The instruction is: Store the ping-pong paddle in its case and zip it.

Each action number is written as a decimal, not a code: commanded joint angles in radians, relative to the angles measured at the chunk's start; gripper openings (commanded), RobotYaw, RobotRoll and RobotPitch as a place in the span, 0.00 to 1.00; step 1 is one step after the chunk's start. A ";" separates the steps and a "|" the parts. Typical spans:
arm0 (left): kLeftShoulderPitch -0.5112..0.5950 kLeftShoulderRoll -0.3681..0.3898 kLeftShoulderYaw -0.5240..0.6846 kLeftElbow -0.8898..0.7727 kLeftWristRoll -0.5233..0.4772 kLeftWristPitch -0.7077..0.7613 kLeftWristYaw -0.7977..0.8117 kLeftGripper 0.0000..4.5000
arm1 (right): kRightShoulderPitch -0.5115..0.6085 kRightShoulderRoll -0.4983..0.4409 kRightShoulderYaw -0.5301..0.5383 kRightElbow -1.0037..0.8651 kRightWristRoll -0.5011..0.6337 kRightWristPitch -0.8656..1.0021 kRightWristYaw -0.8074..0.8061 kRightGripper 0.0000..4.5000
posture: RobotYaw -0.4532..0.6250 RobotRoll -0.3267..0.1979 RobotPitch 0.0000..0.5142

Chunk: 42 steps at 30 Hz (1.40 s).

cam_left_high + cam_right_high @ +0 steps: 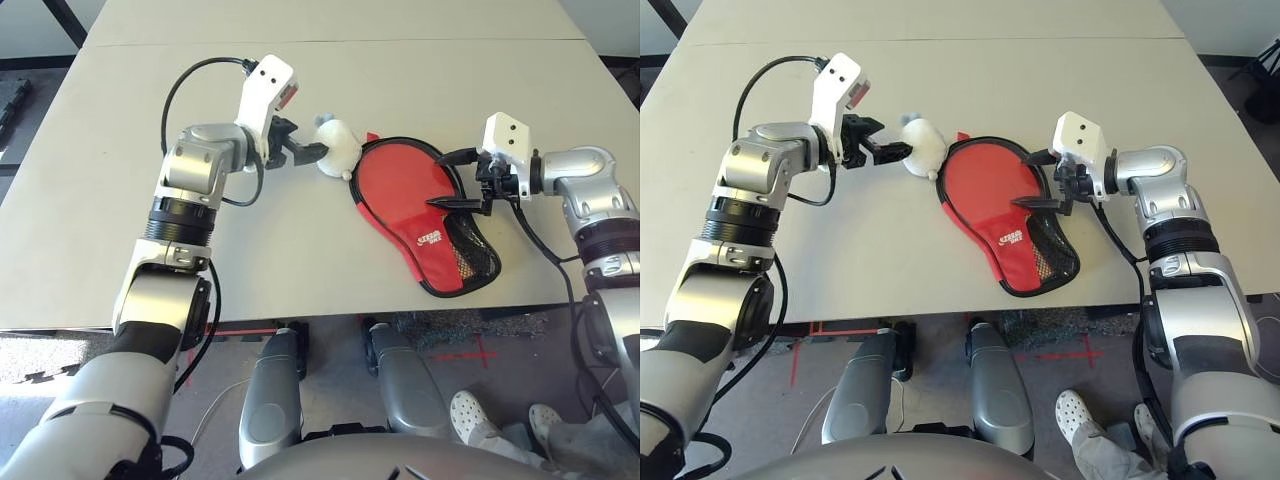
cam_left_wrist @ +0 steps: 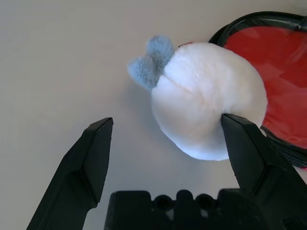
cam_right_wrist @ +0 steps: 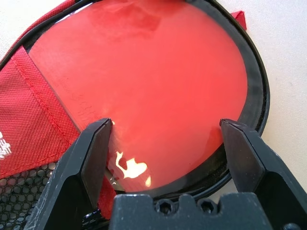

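Head views are showing the left gripper [image 1: 300, 150] at ten o'clock, jaws standing apart around the white pom-pom [image 2: 211, 112], gripping nothing. Just beside it, the case [image 1: 425, 215] is lying flat at table centre, its long axis running from round end at eleven o'clock to narrow mesh end at five. At three o'clock the right gripper [image 1: 462, 180] is hovering over the case, jaws apart. Through the clear panel a red face is showing.
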 commanded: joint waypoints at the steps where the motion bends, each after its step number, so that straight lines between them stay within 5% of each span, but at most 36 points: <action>1: 0.014 -0.021 -0.033 0.010 -0.021 0.008 -0.017 1.00 | 0.063 0.010 0.073 0.052 -0.075 0.012 -0.009 1.00 | 0.43 0.62 0.49; 8: 0.015 -0.052 -0.036 0.005 -0.047 0.014 -0.025 1.00 | 0.065 0.004 0.071 0.053 -0.078 0.011 -0.015 1.00 | 0.42 0.62 0.48; 10: 0.018 -0.060 -0.036 -0.007 -0.061 0.007 -0.033 0.92 | 0.063 0.003 0.071 0.054 -0.080 0.010 -0.017 1.00 | 0.42 0.62 0.47; 22: -0.095 -0.095 -0.020 0.123 -0.066 -0.103 -0.004 0.02 | 0.061 0.002 0.067 0.063 -0.088 0.008 -0.023 1.00 | 0.41 0.62 0.48; 33: -0.420 -0.216 0.046 0.733 0.036 -0.566 0.353 0.01 | 0.077 0.007 0.071 0.045 -0.087 0.014 -0.020 1.00 | 0.40 0.62 0.50; 42: -0.506 -0.322 0.088 0.885 0.055 -0.672 0.459 0.01 | 0.132 -0.006 0.066 -0.033 -0.073 0.042 -0.014 1.00 | 0.35 0.62 0.51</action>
